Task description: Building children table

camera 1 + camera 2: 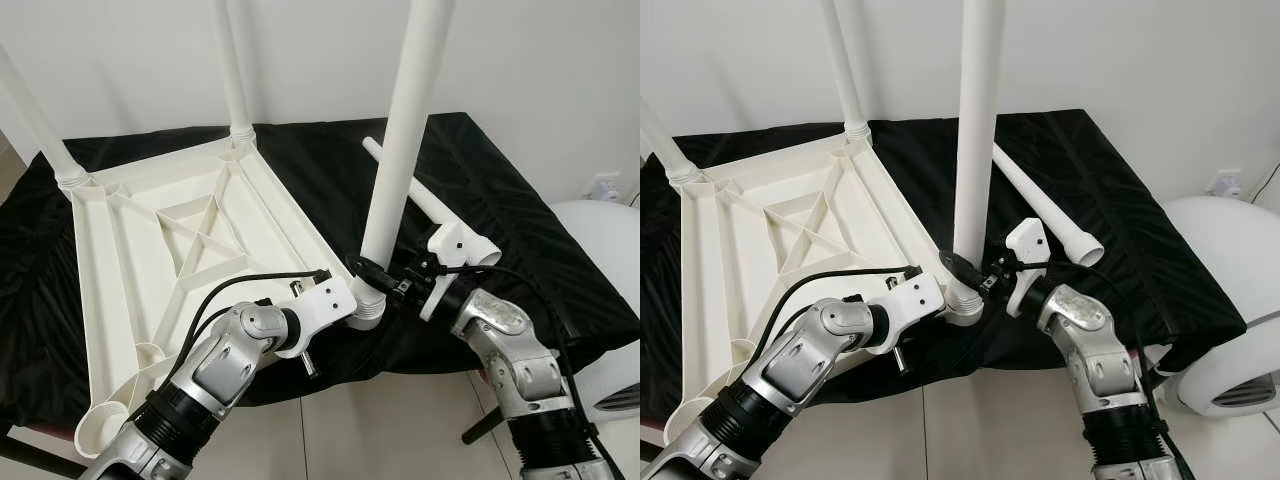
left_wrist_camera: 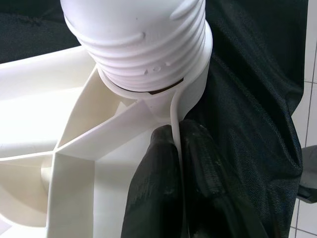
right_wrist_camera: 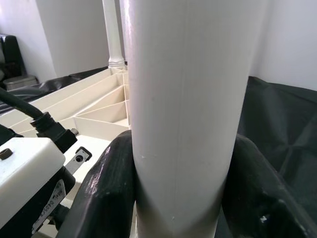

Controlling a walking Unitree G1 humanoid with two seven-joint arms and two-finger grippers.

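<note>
Both tools closed: right tool (image 1: 975, 272) clamps leg (image 1: 975, 130), left tool (image 2: 181, 148) pinches tabletop rim (image 2: 190, 84).

Upright table leg (image 1: 408, 120) cut off by the upper frame edge.

A plain white wall (image 1: 540, 70) runs behind the scene, evenly lit, with no shadows of note. A black cloth (image 1: 520, 200) covers a low surface, wrinkled and hanging over the near edge. Below it lies a floor (image 1: 990, 430) of pale tiles with thin grout lines. To the right stands a rounded white object (image 1: 1225, 300), perhaps a chair. A small white wall outlet (image 1: 605, 186) sits above it.
</note>
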